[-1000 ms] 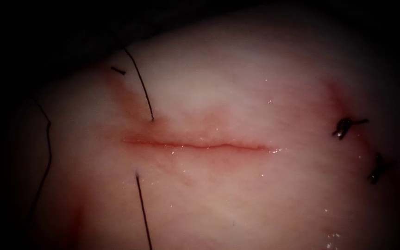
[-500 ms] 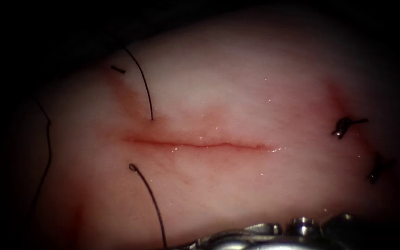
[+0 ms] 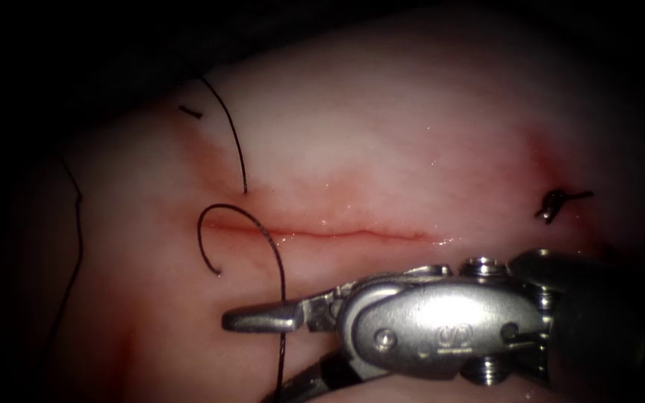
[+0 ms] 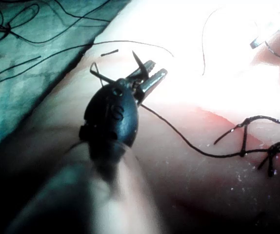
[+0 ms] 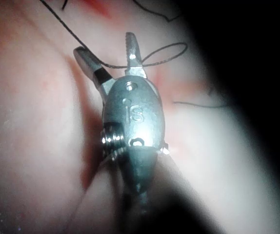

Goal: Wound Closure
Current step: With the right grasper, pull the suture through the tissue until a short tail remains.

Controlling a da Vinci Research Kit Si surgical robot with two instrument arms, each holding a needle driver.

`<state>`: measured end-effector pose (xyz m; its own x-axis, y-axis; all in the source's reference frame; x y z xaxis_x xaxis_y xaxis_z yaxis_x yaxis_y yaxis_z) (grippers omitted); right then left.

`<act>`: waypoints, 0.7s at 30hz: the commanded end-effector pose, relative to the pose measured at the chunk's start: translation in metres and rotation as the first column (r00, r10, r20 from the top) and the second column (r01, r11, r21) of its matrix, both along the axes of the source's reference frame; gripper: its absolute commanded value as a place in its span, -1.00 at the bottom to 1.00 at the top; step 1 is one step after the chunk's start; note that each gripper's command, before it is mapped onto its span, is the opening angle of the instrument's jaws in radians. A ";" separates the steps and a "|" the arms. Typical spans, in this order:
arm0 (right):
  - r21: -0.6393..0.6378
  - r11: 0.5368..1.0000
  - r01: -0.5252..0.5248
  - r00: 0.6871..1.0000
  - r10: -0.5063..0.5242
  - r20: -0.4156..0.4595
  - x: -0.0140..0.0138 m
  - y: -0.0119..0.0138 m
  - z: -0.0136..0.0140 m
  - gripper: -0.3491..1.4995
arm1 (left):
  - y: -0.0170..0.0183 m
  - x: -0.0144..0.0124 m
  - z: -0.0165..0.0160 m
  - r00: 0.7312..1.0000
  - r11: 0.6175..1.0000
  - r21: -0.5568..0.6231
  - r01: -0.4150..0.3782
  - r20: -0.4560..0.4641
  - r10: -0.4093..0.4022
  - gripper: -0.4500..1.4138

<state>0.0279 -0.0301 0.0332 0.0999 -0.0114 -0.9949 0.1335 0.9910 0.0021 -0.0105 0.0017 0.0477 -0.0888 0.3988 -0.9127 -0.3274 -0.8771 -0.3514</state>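
The tissue [image 3: 382,149] bears a shallow horizontal cut [image 3: 322,234]. My right tool [image 3: 251,358] reaches in from the lower right with its jaws wide open. A dark thread [image 3: 281,298] runs down between the jaws, held by neither. That thread rises from the tissue just below the cut's left end and curls in a loop [image 3: 210,216] over it. The right wrist view shows the open right tool [image 5: 107,48] with the thread [image 5: 164,46] looping across its fingers. My left tool [image 4: 150,78] is shut on the dark curved needle [image 4: 136,59], which is clear of the tissue.
A second thread [image 3: 233,142] leaves the tissue above the cut's left end, with a short cut end [image 3: 190,113] near it. A tied knot [image 3: 554,203] sits at the far right. Another thread [image 3: 78,231] hangs down the left edge. Green cloth [image 4: 28,63] borders the tissue.
My right tool came in from the lower right and opened its jaws. The thread below the cut went from a straight strand to a loop over the cut's left end.
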 end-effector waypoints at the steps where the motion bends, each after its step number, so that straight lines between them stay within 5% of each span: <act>1: 0.000 1.000 0.006 1.000 -0.006 -0.018 -0.0004 -0.0010 -0.0018 0.93 | 0.0008 -0.0004 0.0004 1.000 1.000 -0.005 0.001 0.002 -0.001 -1.00; 7: 0.019 0.999 0.039 0.998 -0.038 -0.048 -0.0076 -0.0051 -0.0078 0.84 | 0.0008 -0.0005 0.0005 1.000 1.000 -0.005 0.001 0.002 -0.001 -1.00; 10: 0.023 0.999 0.022 1.000 -0.022 -0.019 -0.0102 -0.0048 -0.0087 0.84 | 0.0008 -0.0006 0.0005 1.000 1.000 -0.006 0.002 0.001 -0.002 -1.00; 17: 0.063 0.996 -0.066 0.997 0.063 0.053 -0.0149 0.0015 -0.0074 0.82 | 0.0008 -0.0006 0.0005 1.000 1.000 -0.006 0.002 0.001 -0.002 -1.00; 21: 0.066 0.989 -0.131 0.987 0.124 0.100 -0.0113 0.0048 -0.0027 0.91 | 0.0008 -0.0006 0.0005 1.000 1.000 -0.006 0.003 0.000 -0.003 -1.00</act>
<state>0.0153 -0.0264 0.0302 0.1923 0.0828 -0.9778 0.0057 0.9963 0.0855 -0.0107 0.0016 0.0478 -0.0888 0.3971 -0.9135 -0.3293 -0.8772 -0.3493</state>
